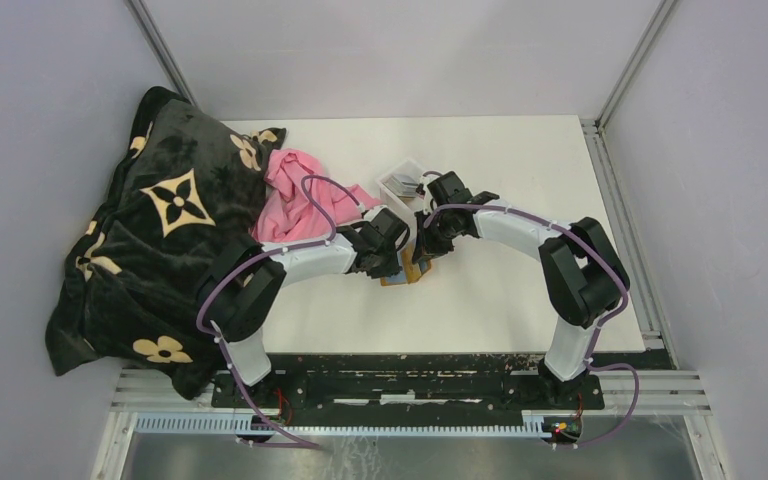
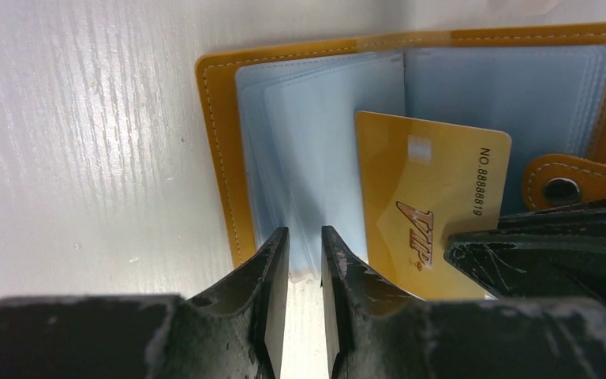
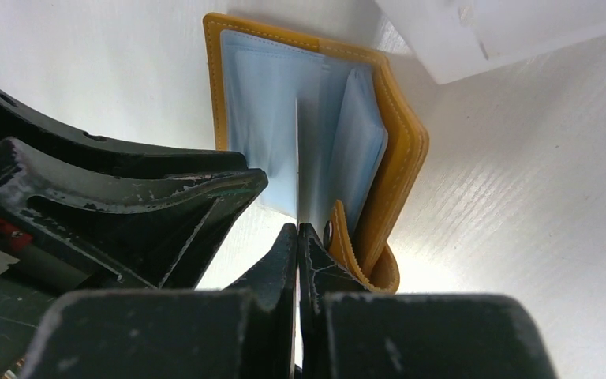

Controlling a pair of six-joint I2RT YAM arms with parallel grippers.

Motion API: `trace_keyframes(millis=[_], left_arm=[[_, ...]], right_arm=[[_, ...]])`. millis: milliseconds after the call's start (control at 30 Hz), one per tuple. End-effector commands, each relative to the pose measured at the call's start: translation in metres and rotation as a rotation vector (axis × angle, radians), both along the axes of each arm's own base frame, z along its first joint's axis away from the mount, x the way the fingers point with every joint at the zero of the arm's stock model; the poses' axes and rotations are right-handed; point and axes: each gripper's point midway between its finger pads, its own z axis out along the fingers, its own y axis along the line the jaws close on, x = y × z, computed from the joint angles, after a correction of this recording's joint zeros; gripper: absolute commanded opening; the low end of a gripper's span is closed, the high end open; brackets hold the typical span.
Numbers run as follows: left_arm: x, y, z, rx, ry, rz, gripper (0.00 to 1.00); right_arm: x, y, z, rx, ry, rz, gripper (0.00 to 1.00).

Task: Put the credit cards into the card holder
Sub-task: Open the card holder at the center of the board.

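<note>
1. From above, both arms meet mid-table over the card holder (image 1: 407, 279), which lies open on the white table (image 1: 520, 300). The left claw (image 1: 385, 262) and right claw (image 1: 426, 247) crowd it from either side. Just beyond them a clear tray (image 1: 410, 165) holds more of the credit cards (image 1: 400, 184). A dark patterned blanket (image 1: 160, 230) and a pink cloth (image 1: 290, 195) lie well off to the left.

2. In the left wrist view, the left claw's jaws stand a narrow gap apart at the near edge of the holder's left panel. The bottom of a clear pocket leaf (image 2: 316, 181) runs down into that gap. I can't tell whether it is actually pinched. Just to the right, a gold card (image 2: 426, 197) lies over the inner panels near the spine, with the right claw on its near corner.

3. In the right wrist view, the right claw is closed tight on the card, seen edge-on as a thin line between the pocket leaves. The snap tab (image 3: 347, 237) sits just beside its fingertips.

4. I'd say the step is feeding this card into a pocket. To do it well, the left claw should keep the pocket mouth lifted and the holder from sliding. The right claw should line the card's edge up with the slot and push straight along it, letting go only once the card is well seated.
</note>
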Motion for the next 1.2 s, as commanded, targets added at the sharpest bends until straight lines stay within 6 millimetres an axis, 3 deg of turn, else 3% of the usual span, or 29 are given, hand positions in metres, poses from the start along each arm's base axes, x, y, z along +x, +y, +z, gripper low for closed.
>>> trace_keyframes(millis=[0,467,733,1167], left_arm=[[-0.002,0.022,-0.02,0.117,0.015,-0.002,0.28],[-0.018,0.045,-0.039,0.229,0.086,-0.003,0.23],[-0.023,0.053,-0.042,0.255,0.1,0.002,0.21],[-0.025,0.062,-0.037,0.283,0.094,0.012,0.21]], right_arm=[[0.017,0.007,0.03,0.026,-0.084,0.002,0.01],[0.03,-0.008,0.041,0.037,-0.115,-0.046,0.01],[0.03,-0.017,0.033,0.034,-0.094,-0.062,0.01],[0.025,-0.005,0.024,0.101,-0.034,-0.061,0.01]])
